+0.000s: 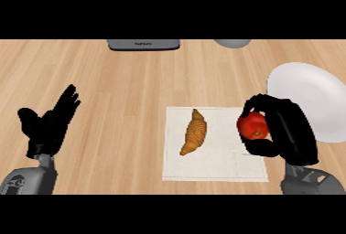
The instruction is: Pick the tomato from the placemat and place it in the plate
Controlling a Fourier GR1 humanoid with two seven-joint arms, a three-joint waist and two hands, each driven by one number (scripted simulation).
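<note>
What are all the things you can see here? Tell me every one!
tomato: one, red, in the right hand at the placemat's right edge
croissant: one, golden brown, on the placemat
placemat: one, white, middle of the counter
plate: one, white, right side
counter: one, light wood
dark grey object: one, top edge
grey round object: one, top edge
left hand: one, black, open, resting at left
right hand: one, black, curled round the tomato

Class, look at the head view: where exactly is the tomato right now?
The tomato sits at the view's right, in the curled fingers of the right hand, over the right edge of the placemat, between the croissant and the white plate.
</note>
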